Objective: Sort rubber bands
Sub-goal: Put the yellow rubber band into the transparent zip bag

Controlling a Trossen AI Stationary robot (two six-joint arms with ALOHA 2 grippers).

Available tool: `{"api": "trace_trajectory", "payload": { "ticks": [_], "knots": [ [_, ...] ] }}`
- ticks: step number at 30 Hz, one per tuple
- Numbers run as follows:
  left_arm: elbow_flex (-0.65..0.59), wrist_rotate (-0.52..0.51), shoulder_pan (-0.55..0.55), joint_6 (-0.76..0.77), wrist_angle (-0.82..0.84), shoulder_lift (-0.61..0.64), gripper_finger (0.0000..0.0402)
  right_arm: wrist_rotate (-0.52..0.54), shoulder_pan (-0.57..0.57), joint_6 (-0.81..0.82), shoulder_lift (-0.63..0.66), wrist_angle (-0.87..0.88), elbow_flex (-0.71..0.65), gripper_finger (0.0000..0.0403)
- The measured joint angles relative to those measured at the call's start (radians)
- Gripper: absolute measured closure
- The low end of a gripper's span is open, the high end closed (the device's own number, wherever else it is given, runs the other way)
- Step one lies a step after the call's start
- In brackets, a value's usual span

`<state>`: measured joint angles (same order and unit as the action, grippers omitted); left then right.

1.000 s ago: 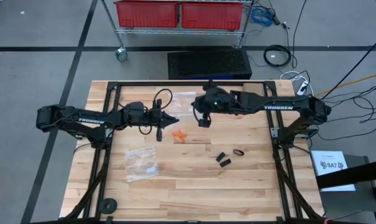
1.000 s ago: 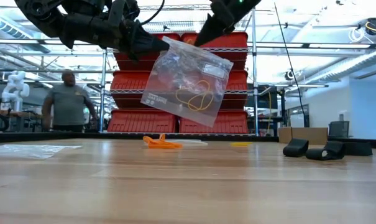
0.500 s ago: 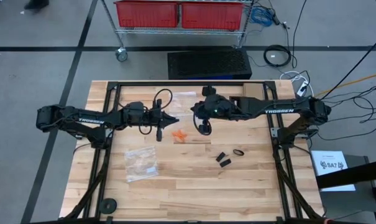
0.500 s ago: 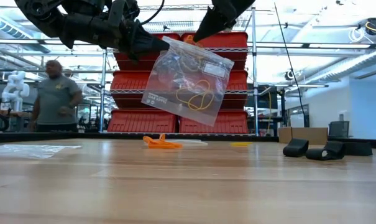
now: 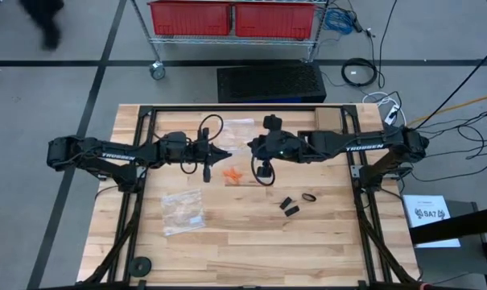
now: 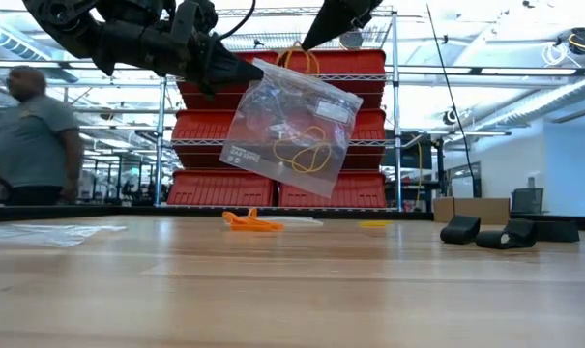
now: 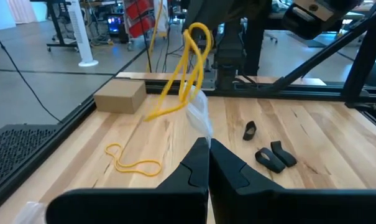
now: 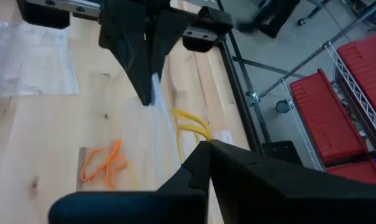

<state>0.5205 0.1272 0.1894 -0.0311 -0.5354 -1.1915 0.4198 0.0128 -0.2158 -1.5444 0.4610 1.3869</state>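
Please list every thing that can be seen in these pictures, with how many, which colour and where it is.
held zip bag: one, clear, hanging in the air, yellow and dark bands inside
yellow rubber band: one, hanging slack from the right hand, above the bag's mouth
loose yellow band: one, flat on the table
orange bands: small heap, count unclear, mid-table
black bands: three, toward the right arm's side
other zip bags: at least two, clear, flat on the table
table: one, light wood
red bins: several, shelf behind the table
person: one, grey shirt, behind the table
left hand: shut on the held zip bag's corner
right hand: shut on the yellow rubber band
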Motion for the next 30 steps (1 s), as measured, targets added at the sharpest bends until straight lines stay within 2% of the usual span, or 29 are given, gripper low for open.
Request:
{"api": "trace_trajectory", "payload": {
  "ticks": [10, 30],
  "knots": [
    [0.000, 0.000, 0.000, 0.001, 0.003, 0.000, 0.0401, 0.057, 0.031, 0.017, 0.000, 0.023, 0.025, 0.0403],
    [0.000, -0.001, 0.000, 0.000, 0.018, 0.000, 0.0401, 0.051, 0.051, 0.066, 0.000, 0.087, 0.063, 0.0403]
  ]
}}
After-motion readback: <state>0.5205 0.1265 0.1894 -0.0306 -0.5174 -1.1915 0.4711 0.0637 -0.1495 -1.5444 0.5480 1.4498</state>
